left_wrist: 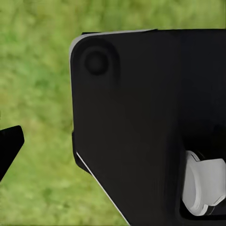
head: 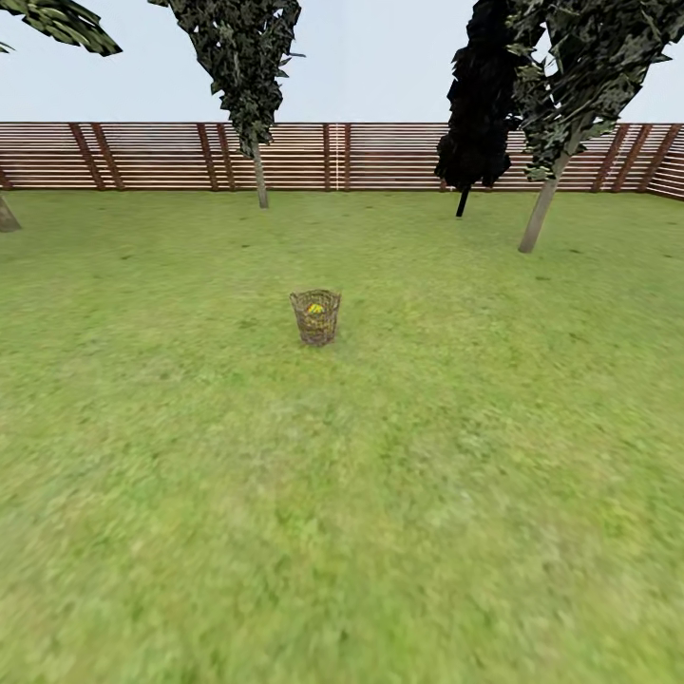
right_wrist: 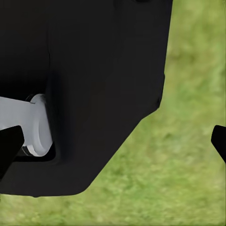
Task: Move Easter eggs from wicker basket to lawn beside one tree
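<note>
The wicker basket [head: 315, 318] stands upright on the lawn [head: 342, 494], in the middle distance and straight ahead in the head view. Something yellow, the Easter eggs [head: 315, 309], shows inside its rim; their number and patterns are too small to tell. A pale-trunked tree [head: 540, 214] rises at the back right, and another tree [head: 259, 176] stands at the back near the fence. My right gripper [right_wrist: 114, 141] is open over grass, its dark fingertips [right_wrist: 9, 146] at opposite edges of the right wrist view. One fingertip [left_wrist: 10, 143] of my left gripper shows, far out to the side.
A brown slatted fence [head: 380, 157] closes the garden at the back. A thin-stemmed dark columnar tree [head: 475, 123] stands beside the right tree. A further trunk [head: 6, 215] cuts the left edge. The robot's black body [left_wrist: 141, 127] blocks much of both wrist views.
</note>
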Available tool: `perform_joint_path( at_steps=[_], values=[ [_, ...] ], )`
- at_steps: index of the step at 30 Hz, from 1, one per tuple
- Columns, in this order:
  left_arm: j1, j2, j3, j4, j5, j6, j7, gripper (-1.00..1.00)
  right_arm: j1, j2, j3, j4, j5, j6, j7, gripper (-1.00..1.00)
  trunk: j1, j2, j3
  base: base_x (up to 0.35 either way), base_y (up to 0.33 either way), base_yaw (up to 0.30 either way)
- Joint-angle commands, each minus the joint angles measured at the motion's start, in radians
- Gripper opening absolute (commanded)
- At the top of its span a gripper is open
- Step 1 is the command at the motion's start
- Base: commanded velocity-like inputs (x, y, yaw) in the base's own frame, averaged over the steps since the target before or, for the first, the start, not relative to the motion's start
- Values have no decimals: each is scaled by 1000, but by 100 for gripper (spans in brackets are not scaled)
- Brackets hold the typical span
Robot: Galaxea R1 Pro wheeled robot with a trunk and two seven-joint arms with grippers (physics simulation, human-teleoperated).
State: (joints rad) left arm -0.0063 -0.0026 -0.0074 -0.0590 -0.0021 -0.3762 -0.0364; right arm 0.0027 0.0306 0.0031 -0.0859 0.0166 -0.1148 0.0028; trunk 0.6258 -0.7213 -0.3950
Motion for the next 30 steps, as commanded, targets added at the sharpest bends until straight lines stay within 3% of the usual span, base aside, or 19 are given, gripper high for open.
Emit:
perform_joint_path(
  at_steps=[1, 30],
  values=[
    [0, 0, 0, 1, 0, -3, -2, 100, 0, 0, 0, -1, 2, -2, 0, 100, 1, -1, 0, 179, 0, 0],
    [-1, 1, 1, 1, 0, -3, -2, 100, 0, 0, 0, -1, 2, -3, 0, 100, 1, -1, 44, 178, 0, 0]
  ],
)
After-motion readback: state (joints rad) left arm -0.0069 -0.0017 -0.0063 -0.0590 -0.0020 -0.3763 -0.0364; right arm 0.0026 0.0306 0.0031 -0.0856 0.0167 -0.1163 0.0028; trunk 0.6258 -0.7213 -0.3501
